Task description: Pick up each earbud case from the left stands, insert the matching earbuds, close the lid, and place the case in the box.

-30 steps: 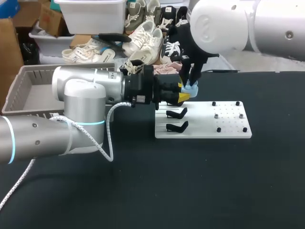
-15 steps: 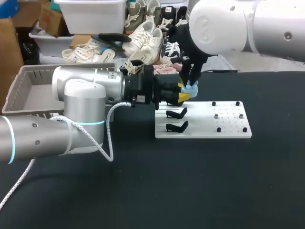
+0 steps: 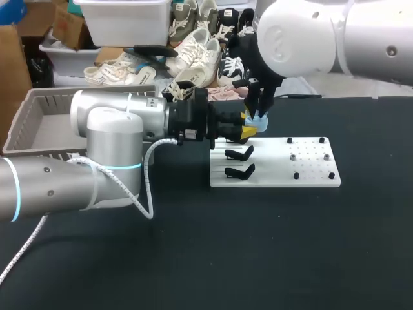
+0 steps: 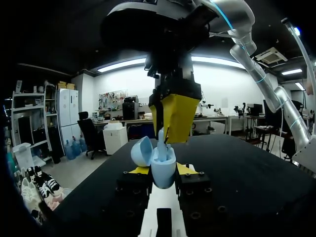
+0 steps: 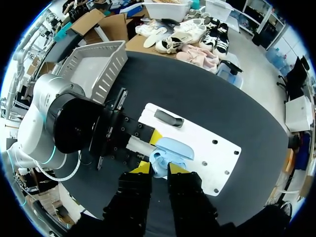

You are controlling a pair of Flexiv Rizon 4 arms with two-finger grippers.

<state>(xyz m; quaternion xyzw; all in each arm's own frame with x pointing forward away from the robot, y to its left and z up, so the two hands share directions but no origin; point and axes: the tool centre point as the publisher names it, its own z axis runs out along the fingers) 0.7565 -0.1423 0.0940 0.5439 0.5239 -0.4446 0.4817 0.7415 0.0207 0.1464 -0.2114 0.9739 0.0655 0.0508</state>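
Head view: at the far-left corner of the white stand board (image 3: 310, 175), the left gripper (image 3: 249, 132) clenches a light-blue earbud case (image 3: 260, 121). The right gripper (image 3: 259, 111) hangs just above the case.

Left wrist view: above the board, the case lid (image 4: 141, 150) stands open. The right gripper pinches an earbud (image 4: 161, 140) in the case.

Right wrist view: over the board, both grips show.

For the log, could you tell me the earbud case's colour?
The case is light blue, clearest in the left wrist view.
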